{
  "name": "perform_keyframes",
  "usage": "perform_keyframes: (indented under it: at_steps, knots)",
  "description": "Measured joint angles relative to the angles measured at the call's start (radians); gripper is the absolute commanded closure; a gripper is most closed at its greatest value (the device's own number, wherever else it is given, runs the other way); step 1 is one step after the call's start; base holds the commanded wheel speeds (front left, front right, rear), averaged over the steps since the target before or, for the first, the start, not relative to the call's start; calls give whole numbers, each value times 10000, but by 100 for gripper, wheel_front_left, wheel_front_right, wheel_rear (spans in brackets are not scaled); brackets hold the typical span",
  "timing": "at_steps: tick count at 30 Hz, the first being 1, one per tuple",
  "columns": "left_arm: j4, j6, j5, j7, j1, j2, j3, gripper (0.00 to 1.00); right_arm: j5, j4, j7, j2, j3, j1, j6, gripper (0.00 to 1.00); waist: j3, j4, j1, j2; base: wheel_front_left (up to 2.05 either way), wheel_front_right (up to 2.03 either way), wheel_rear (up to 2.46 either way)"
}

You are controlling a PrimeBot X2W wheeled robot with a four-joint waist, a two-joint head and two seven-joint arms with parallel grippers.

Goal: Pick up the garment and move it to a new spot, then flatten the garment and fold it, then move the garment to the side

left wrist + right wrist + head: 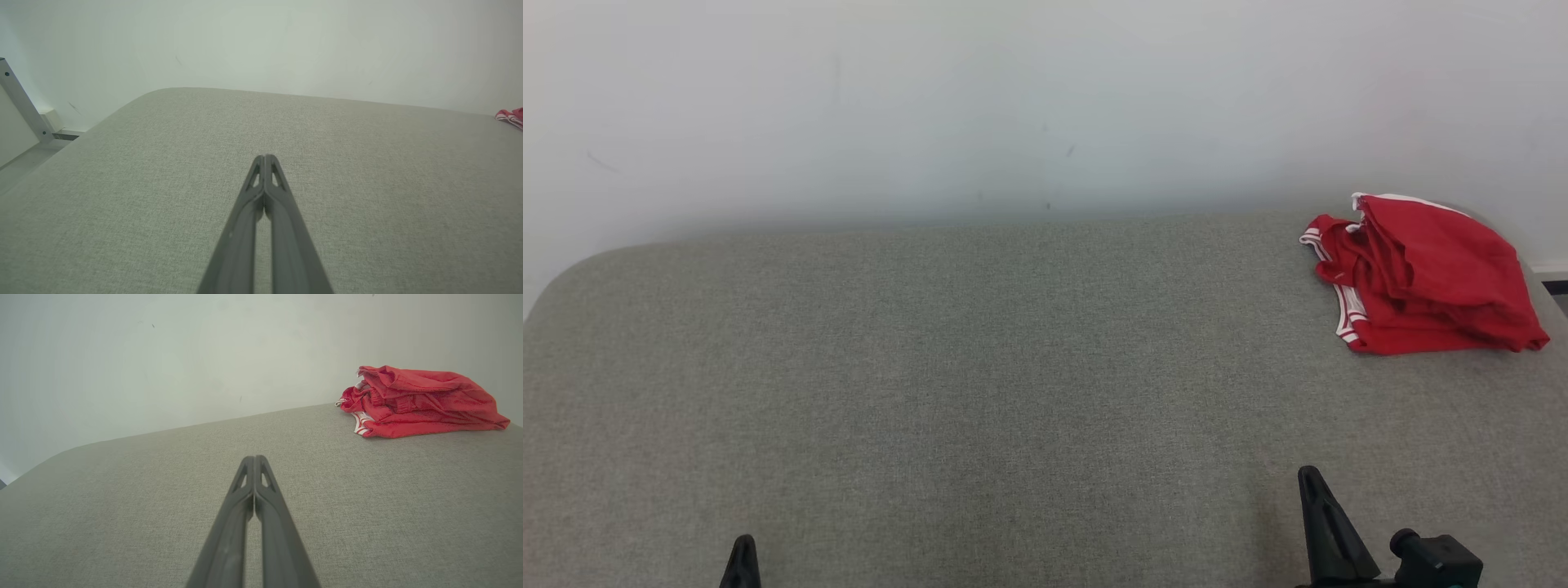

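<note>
1. Left gripper (265,157): fingers pressed together along their length, tips touching, nothing between them. It sits low at the near left, pointing toward the far side.
2. Right gripper (254,458): also closed tip to tip and empty, at the near right, reaching slightly farther.

Slim dark-grey jaws (matte, tapering to points).

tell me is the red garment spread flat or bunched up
Bunched up: the red garment lies in a creased, layered heap, not spread out.
</note>
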Motion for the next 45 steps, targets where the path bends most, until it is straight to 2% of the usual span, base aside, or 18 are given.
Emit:
perform_keyframes:
  at_steps: [17, 45]
  knots:
    - [38, -94, -3290, 667, -362, -4, -27, 100, 3149, 142, 738, 10, -192, -305, 0, 100, 38, 18, 0, 0, 0, 0, 0]
    - [184, -255, -7283, 1628, -951, -2, -12, 100, 7041, 288, 1693, 35, -474, -800, 0, 100, 96, 48, 0, 0, 0, 0, 0]
